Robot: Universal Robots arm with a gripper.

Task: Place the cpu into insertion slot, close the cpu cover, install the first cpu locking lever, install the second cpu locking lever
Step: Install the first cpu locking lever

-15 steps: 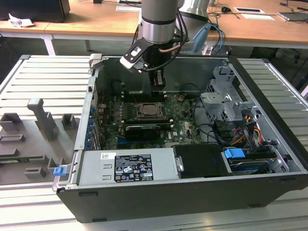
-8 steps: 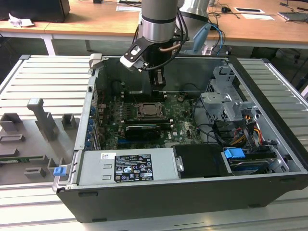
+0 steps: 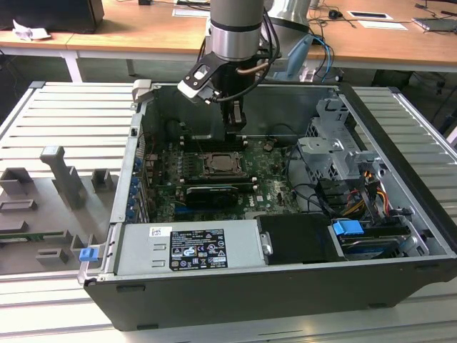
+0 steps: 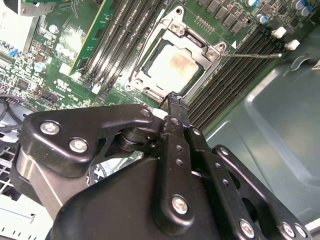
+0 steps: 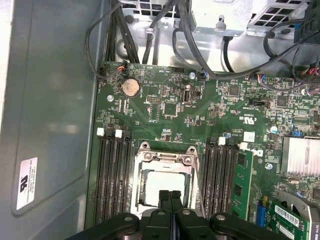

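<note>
The cpu (image 4: pixel 172 67) lies flat in the insertion slot (image 3: pixel 208 170), its pale face showing through the cutout of the cpu cover (image 5: pixel 162 156). The silver cover lies down over the chip. A thin metal lever rod (image 4: pixel 252 55) sticks out from one socket corner across the black memory strips. My gripper (image 5: pixel 170 196) is shut with nothing between its fingers. It hangs a little above the socket's edge. In the exterior view the gripper (image 3: pixel 235 132) stands over the far side of the socket, close to the case's back wall.
The board sits deep in an open computer case (image 3: pixel 400 164). A drive cage (image 3: pixel 335 153) with cables stands on the exterior view's right, and a power supply (image 3: pixel 193 246) lies along the front. Memory strips (image 5: pixel 112 175) flank the socket. A grey fixture tray (image 3: pixel 50 207) lies outside.
</note>
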